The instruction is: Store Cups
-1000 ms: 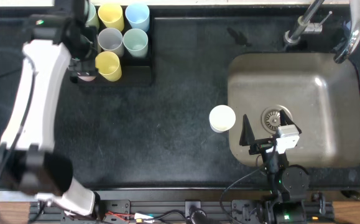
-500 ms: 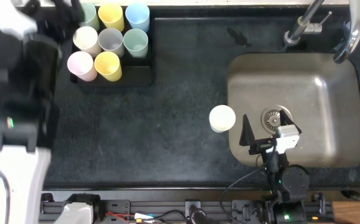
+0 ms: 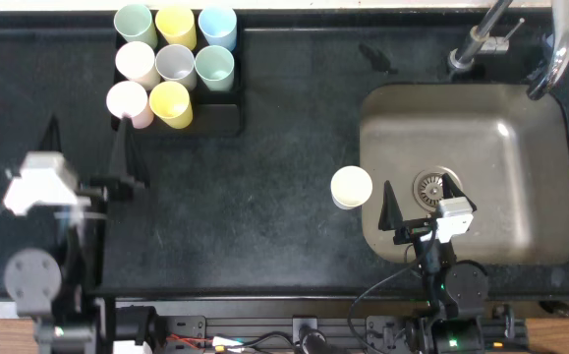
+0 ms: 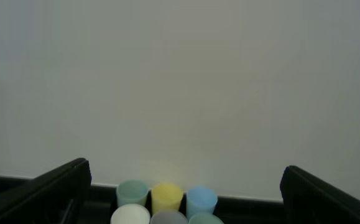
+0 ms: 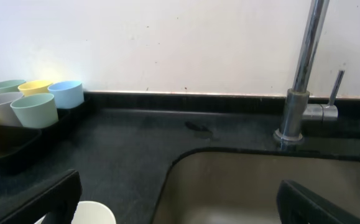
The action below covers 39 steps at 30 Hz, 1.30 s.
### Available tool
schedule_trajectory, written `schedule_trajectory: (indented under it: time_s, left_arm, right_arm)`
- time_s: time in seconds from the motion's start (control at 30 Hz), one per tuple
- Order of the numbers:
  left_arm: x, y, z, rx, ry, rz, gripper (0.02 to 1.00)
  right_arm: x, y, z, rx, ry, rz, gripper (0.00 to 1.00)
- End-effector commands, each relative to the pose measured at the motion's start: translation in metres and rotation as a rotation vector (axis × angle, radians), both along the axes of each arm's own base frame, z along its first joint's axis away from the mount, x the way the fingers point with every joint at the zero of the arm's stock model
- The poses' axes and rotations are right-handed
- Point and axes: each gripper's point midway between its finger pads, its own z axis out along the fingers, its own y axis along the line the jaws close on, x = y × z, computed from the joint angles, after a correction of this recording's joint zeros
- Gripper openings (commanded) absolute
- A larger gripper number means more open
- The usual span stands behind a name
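Top view: a black tray (image 3: 220,120) sits in the upper left of the frame on the dark table (image 3: 264,197). It is packed with eight stored cups (image 3: 176,62) in green, yellow, blue, cream, grey and pink. A lone white cup (image 3: 351,187) stands on the table right of centre, just beside the left rim of the steel sink (image 3: 520,147). The faucet (image 3: 481,39) is in the upper right. The left gripper (image 3: 87,140) is at the left edge, below the tray, its fingers spread wide and holding nothing. The right gripper (image 3: 419,194) is at lower right over the sink's left part, also spread and empty

Left wrist view: the gripper's fingers stand far apart; between them, farther off, the stored cups show against a white wall (image 4: 180,81)

Right wrist view: the spread fingers frame the sink, with the white cup close to one finger, and the tray and faucet beyond
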Motion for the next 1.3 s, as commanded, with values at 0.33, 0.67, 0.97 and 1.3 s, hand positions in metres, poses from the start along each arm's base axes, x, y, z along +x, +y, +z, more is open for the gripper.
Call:
schedule_trajectory:
  time_s: [0.33, 0.67, 0.97, 1.3]
  left_arm:
    - [-0.035, -0.003, -0.089, 0.046, -0.053, 0.001, 0.998]
    - [-0.026, -0.014, -0.125, -0.009, 0.052, -0.065, 1.000]
    - [-0.019, -0.019, -0.157, 0.000, 0.100, -0.093, 1.000]
    - [-0.016, -0.017, -0.188, -0.008, 0.225, -0.085, 1.000]
  right_arm:
    - [0.000, -0.002, -0.003, 0.008, -0.001, -0.010, 0.993]
    - [0.000, -0.002, -0.003, 0.008, -0.002, -0.010, 0.996]
    - [0.000, -0.002, -0.003, 0.008, -0.002, -0.010, 0.996]
    - [0.000, -0.002, -0.003, 0.008, -0.001, -0.010, 0.996]
